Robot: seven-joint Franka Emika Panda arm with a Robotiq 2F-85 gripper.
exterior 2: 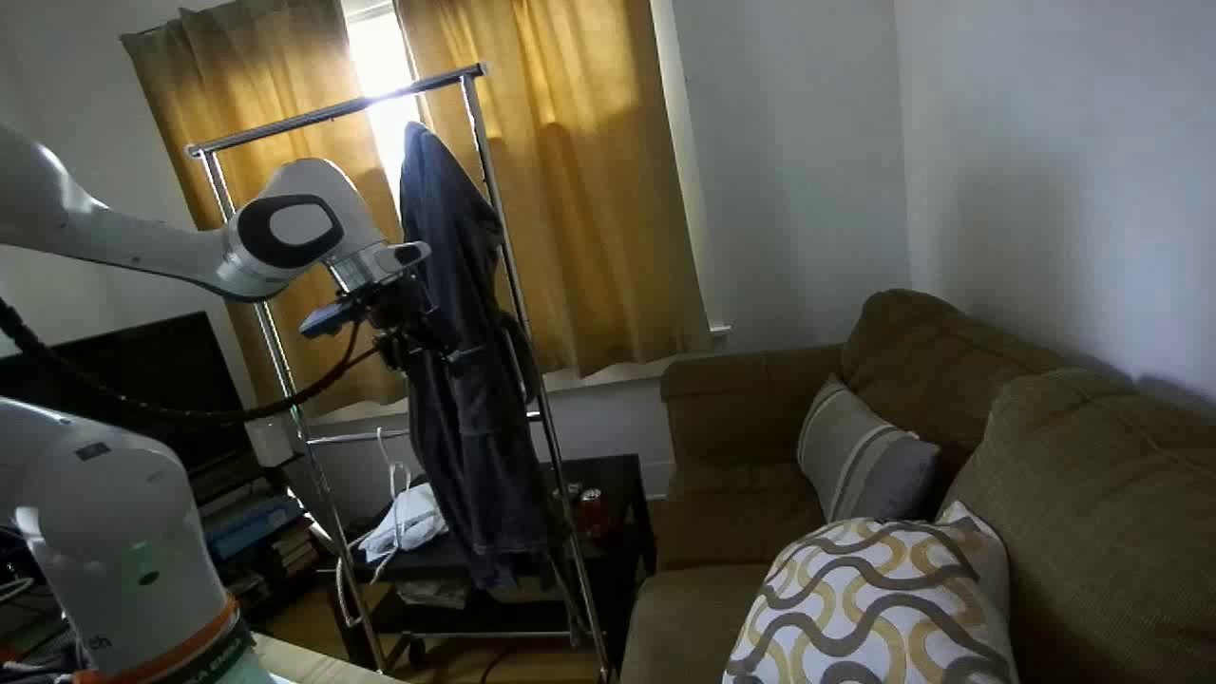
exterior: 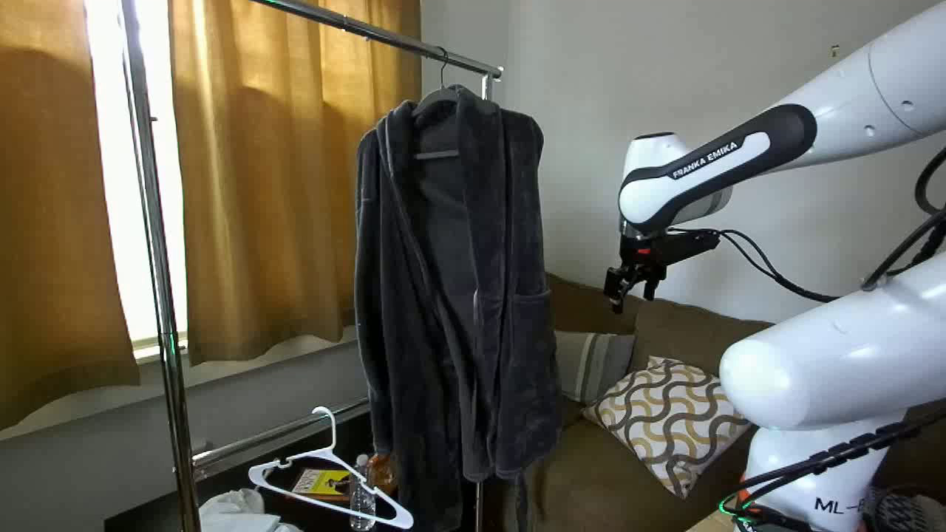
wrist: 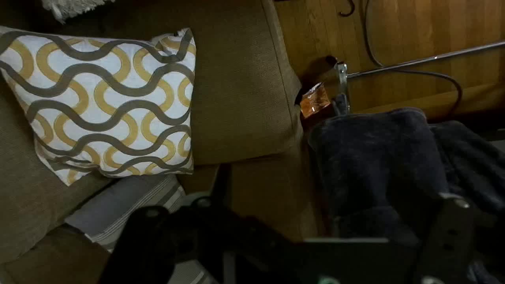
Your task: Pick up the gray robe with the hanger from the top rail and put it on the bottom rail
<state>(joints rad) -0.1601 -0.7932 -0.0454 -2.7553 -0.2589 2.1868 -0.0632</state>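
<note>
The gray robe (exterior: 510, 244) hangs upright on the dark hanger (exterior: 443, 70), whose hook sits over the top rail (exterior: 377, 33) near its end. The robe also shows in an exterior view (exterior 2: 475, 456) and at the right of the wrist view (wrist: 375, 154). The top rail shows there too (exterior 2: 332, 114). The bottom rail (exterior: 273, 436) runs behind the robe; it also shows in an exterior view (exterior 2: 356, 438). My gripper (exterior: 634, 297) is open and empty, apart from the robe, at about its pocket height. Its fingers stand wide apart in the wrist view (wrist: 339, 187).
A white plastic hanger (exterior: 332, 473) hangs on the bottom rail. A dark low table (exterior 2: 608, 475) with a bottle (exterior: 362, 491) and a can (exterior 2: 593, 513) stands behind the robe. A brown couch (exterior 2: 741, 408) with pillows (exterior: 672, 421) is beside the rack. Rack poles (exterior: 159, 281) flank the robe.
</note>
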